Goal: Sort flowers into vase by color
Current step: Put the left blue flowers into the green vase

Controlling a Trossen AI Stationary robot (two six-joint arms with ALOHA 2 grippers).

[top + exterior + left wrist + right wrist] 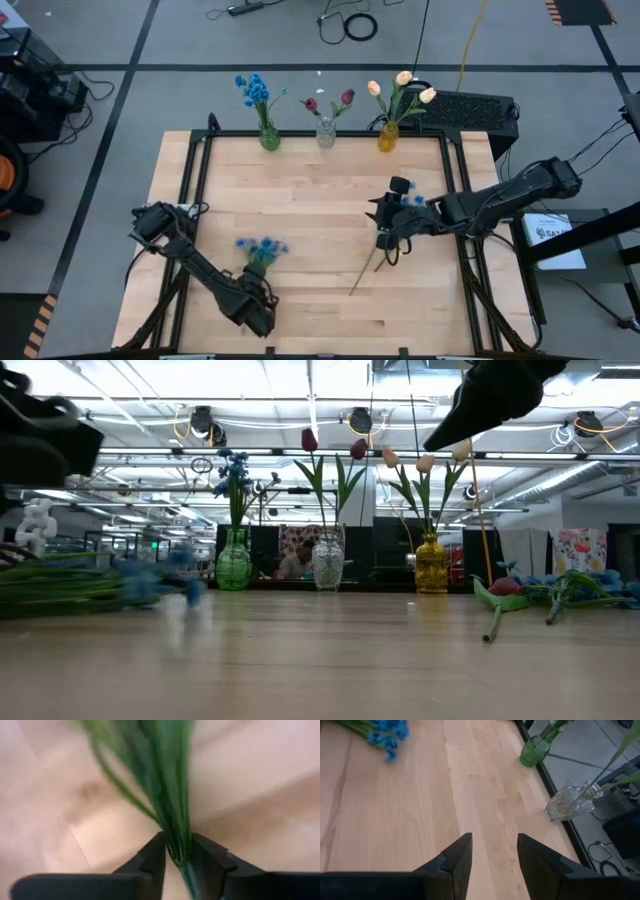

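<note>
Gripping a bunch of blue flowers (pixel 262 247) by its green stems, the left gripper (pixel 262 300) sits near the bench's front edge, left of the middle; in the left wrist view its 2 fingers (pixel 152 862) press on the stems from both sides. The blossoms lie toward the bench's centre, the stems running back into the gripper.

3 vases stand in a row along the far edge: a green vase (pixel 269 137) with 1 bunch of blue blossoms, a clear vase (pixel 326 132) with 2 dark red tulips, and a yellow vase (pixel 388 136) with 3 cream-yellow tulips.

The right gripper (pixel 388 222) hovers over the right half of the bench, its fingers (pixel 455 862) parted a moderate way and holding nothing. Just beside it lies another blue bunch (pixel 410 200), partly hidden by the arm. 1 more flower (pixel 366 272) lies loose with its stem slanting toward the front edge; the low view shows a dark red head on it.
</note>
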